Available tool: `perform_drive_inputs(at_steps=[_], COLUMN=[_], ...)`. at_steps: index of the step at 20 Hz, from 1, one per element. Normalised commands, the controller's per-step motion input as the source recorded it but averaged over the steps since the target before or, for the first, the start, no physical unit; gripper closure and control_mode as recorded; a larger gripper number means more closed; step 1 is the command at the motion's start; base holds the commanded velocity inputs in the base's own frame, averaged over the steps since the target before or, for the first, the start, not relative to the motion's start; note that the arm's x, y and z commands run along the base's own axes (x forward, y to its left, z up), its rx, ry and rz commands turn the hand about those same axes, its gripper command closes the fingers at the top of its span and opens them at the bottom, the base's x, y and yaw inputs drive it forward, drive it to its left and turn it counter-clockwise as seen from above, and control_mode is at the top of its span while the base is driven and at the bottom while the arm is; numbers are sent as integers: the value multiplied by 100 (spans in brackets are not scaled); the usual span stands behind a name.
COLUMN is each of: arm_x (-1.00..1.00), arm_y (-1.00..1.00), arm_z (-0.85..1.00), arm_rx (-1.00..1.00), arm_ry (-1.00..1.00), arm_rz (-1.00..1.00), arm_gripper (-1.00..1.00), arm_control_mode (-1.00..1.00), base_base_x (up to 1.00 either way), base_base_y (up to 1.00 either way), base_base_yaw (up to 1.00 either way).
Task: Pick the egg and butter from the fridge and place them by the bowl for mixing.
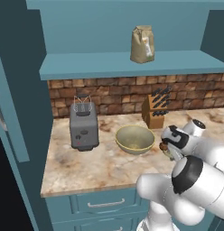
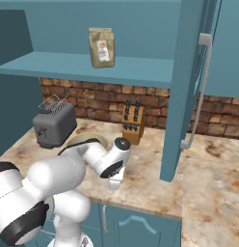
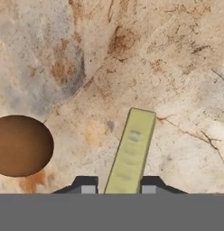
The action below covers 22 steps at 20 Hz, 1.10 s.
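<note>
- Nearest, in the hand view, the gripper [image 3: 118, 189] has one butter [image 3: 131, 151] stick between its two tips; whether they clamp it I cannot tell.
- One brown egg [image 3: 22, 145] lies apart from the stick on the marble counter [image 3: 145, 58].
- Farther off, one bowl [image 1: 134, 139] looks empty.
- Beyond: one toaster [image 1: 84, 126], one knife block [image 1: 156, 108], one paper bag [image 1: 142, 43] on the shelf.
</note>
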Motion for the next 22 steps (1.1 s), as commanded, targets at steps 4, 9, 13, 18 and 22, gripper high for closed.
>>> perform_drive_inputs(at_steps=[4,9,13,18,22], arm_x=[4,0,0,-4,-4], arm_y=[6,10,4,1,1], arm_z=[-26,-33,-12,-1,11], arm_rx=[2,0,5,5,5], arm_ry=[1,0,0,0,-1], arm_rz=[-2,-3,-5,-4,-7], arm_gripper=[100,-100,-100,-100,-100], arm_control_mode=[-100,-100,-100,-100,-100], base_base_x=[0,0,0,0,0], base_base_y=[0,0,0,0,0], base_base_yaw=[0,0,0,0,0])
